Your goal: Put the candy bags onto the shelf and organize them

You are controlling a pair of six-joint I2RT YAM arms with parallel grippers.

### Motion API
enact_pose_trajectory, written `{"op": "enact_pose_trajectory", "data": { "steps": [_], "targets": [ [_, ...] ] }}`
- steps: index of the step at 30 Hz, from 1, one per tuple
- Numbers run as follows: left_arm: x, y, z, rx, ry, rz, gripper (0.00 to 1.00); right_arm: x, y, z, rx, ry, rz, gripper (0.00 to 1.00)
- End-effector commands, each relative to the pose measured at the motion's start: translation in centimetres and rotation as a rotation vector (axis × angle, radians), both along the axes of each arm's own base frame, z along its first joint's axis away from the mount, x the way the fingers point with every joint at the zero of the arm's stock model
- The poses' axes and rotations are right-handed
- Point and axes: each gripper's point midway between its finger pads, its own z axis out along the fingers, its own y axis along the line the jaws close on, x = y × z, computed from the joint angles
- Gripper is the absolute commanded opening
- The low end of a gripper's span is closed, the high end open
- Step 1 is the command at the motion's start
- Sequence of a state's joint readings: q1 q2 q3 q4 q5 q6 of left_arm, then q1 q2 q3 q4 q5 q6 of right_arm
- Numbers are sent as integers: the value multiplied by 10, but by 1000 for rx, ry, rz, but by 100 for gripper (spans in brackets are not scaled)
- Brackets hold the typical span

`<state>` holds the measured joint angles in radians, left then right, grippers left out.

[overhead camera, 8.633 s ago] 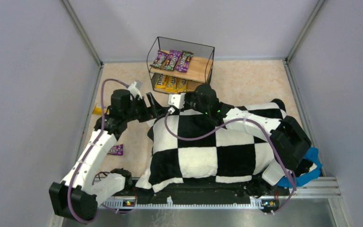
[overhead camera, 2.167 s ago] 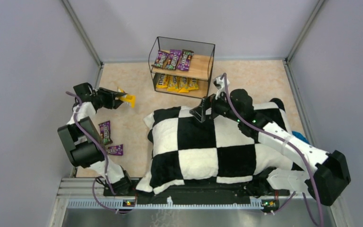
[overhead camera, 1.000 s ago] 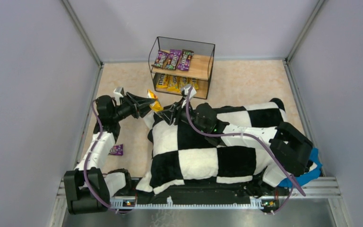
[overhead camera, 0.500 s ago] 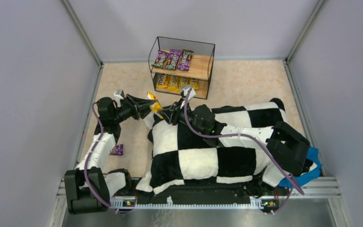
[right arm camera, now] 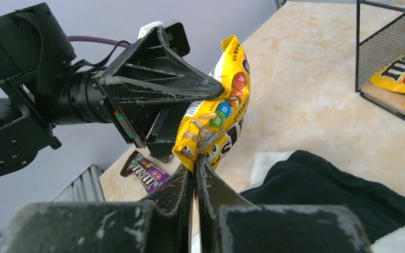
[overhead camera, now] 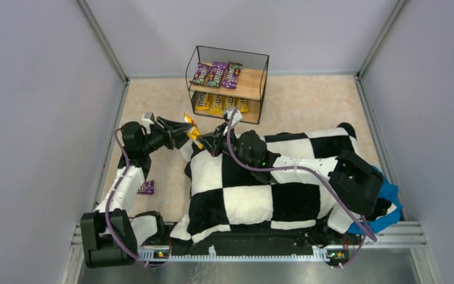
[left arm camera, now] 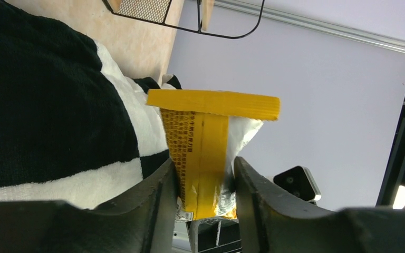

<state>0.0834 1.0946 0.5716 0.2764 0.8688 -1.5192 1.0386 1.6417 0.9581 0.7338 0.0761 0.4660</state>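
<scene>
Near the shelf (overhead camera: 254,89), the right tool (right arm camera: 195,168) is now pinched shut on the yellow candy bag (right arm camera: 219,113). The bag is also held by the part-open left tool (left arm camera: 204,176); a handover is judged underway.

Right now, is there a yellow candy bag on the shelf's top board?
No, the top board holds only purple bags; the yellow bags lie beneath it.

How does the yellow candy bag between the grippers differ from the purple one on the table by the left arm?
The yellow bag hangs in the air, roughly upright; the purple bag lies flat on the table. The left gripper and right gripper both pinch the yellow bag; nothing grips the purple bag. Both are off the shelf.
</scene>
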Motion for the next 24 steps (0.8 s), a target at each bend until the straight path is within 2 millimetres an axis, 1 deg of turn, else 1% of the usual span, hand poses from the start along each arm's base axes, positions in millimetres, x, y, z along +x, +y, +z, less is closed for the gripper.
{"op": "enact_pose_trajectory", "data": {
  "steps": [1,5,7,9,11,12,13,15,16,17,20,21,24],
  "targets": [
    [-5,-4,9,7,-49,-33,53,-1,4,33,67,-58,3,0],
    [-7,-4,2,76,-64,-52,72,3,-13,34,24,-108,-59,0],
    [-7,-2,-4,150,-74,-62,84,9,-30,39,-25,-164,-123,0],
    [-6,2,-8,228,-109,-81,90,17,-50,36,-124,-226,-204,0],
    [-8,4,-19,300,-113,-116,91,25,-69,29,-281,-312,-255,0],
    [-10,5,-23,329,-122,-137,91,26,-76,26,-381,-379,-247,0],
    [-12,5,-28,352,-130,-158,91,25,-82,22,-474,-435,-223,0],
    [-17,2,-34,369,-152,-209,91,16,-89,9,-663,-539,-95,0],
    [-20,0,-37,369,-172,-242,91,14,-96,1,-753,-559,-43,0],
    [-22,-2,-37,367,-196,-276,90,15,-103,3,-820,-570,-23,0],
    [-28,-11,-38,337,-232,-371,84,22,-127,-2,-952,-523,17,0],
    [-29,-15,-38,330,-243,-392,82,26,-135,-3,-985,-509,12,0],
    [-27,-30,-30,330,-295,-423,75,41,-151,1,-1032,-504,-47,0]
  ]
}}
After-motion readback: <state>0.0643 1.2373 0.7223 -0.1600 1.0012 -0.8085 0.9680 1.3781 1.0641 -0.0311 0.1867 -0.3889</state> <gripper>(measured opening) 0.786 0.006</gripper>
